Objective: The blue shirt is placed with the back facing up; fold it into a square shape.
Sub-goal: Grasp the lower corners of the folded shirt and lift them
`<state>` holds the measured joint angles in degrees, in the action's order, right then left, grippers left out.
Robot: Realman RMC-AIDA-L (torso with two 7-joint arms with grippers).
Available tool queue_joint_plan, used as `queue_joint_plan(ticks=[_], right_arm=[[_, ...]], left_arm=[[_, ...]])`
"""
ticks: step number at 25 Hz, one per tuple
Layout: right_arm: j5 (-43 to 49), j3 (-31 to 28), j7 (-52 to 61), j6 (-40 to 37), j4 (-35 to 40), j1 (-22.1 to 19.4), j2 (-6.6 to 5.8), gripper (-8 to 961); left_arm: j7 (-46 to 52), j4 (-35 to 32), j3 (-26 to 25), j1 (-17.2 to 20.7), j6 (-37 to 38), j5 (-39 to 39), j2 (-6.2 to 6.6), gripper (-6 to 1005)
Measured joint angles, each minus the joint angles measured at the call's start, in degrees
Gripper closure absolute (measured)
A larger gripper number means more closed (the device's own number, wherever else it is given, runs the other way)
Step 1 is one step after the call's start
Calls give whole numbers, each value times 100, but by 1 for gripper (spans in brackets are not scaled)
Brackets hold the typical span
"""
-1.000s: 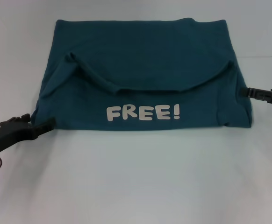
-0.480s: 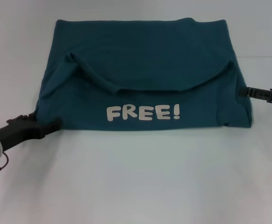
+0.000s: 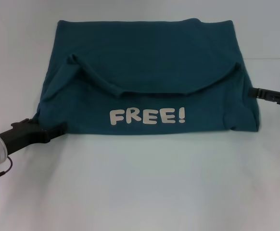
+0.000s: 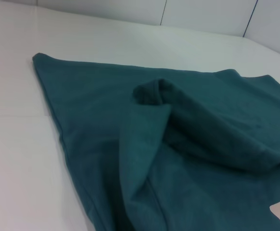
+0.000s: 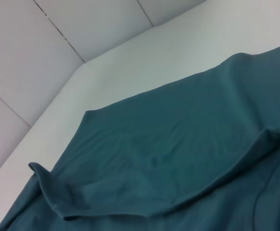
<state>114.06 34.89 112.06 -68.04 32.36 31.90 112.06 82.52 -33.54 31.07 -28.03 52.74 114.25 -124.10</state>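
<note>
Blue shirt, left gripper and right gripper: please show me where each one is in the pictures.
blue shirt (image 3: 145,53), head view, on the flat far part of the cloth.
left gripper (image 3: 58,128), head view, at its tip by the shirt's near left corner.
right gripper (image 3: 256,92), head view, at its tip against the shirt's right edge.

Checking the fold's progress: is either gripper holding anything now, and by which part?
Cannot be told. The left gripper sits at the dark teal-blue knit shirt's near left corner, the right gripper at its right edge.
</note>
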Motion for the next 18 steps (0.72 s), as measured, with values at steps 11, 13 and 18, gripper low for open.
queue_joint_plan(ticks=[11,13,18], right_arm=[[11,1,0,11,-7,-9,0,44],[25,12,0,11,-17,-12,0,44],[45,47,0,61,-33,-49,-17,51]], left_arm=[[194,-83,-66,54,-29,0,0,288],[197,-83,-66,57,-29,1,0,366],[199,-83,-61,67,-28,1,0,725]])
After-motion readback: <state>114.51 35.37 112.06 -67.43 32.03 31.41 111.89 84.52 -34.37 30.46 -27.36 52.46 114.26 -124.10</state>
